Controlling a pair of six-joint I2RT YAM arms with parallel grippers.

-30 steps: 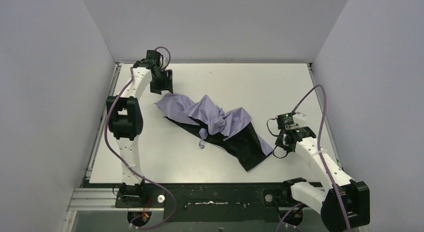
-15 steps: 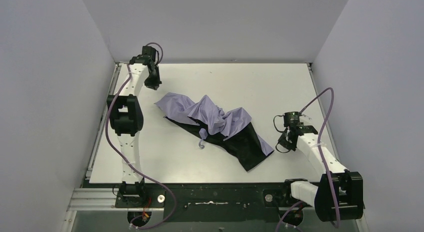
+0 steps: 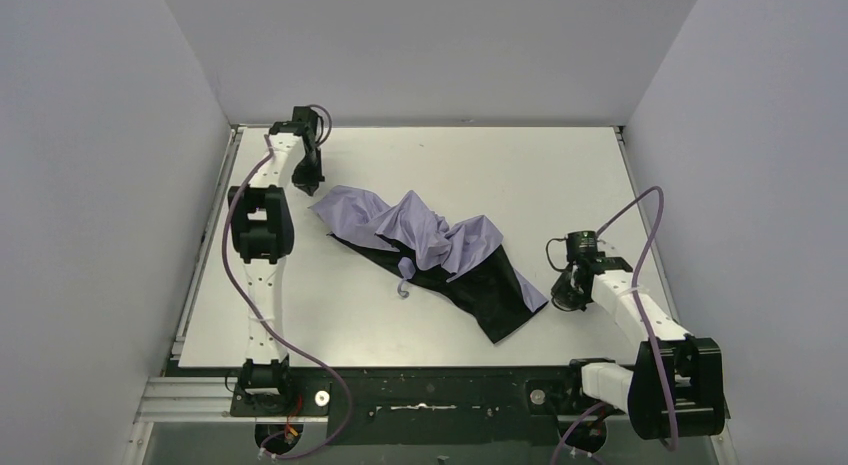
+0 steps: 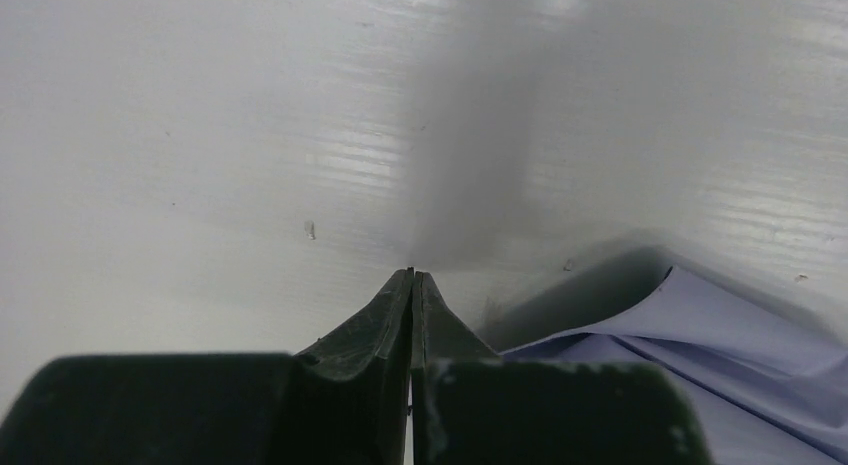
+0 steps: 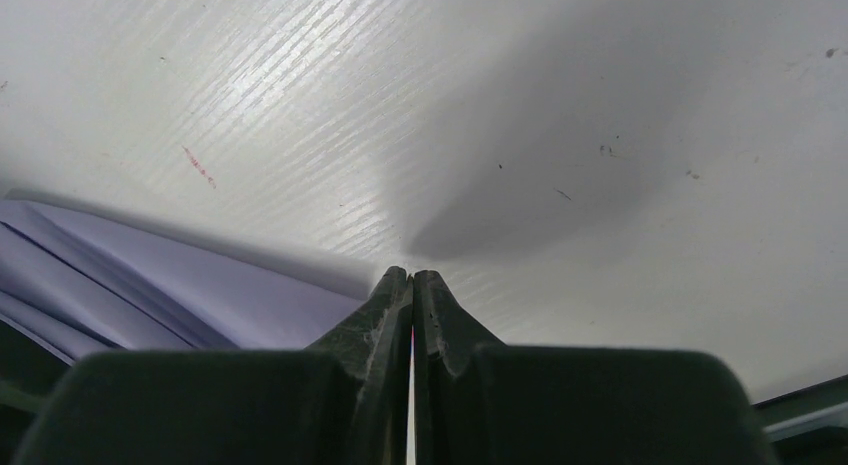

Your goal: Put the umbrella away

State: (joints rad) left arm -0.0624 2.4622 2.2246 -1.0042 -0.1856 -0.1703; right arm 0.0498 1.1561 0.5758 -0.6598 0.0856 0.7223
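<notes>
So the umbrella [image 3: 430, 250] is lying open and collapsed in the middle of the table [image 3: 560, 175]. It's a crumpled heap of pale lavender fabric with the black underside showing along its near edge, stretched out diagonally from far left to near right. There's a little lavender loop [image 3: 403, 283] poking out on the near side of the heap. The left gripper [image 4: 412, 275] is up at the far-left end, tip pointing down at the tabletop just beside the edge of the fabric, and its fingers are pressed flat together with nothing in them. The right gripper [image 5: 411, 275] is at the opposite end, right next to the near-right tip of the canopy, also pinched fully together and empty. From the wrist cams I can't really tell whether either tip is actually touching the table.
</notes>
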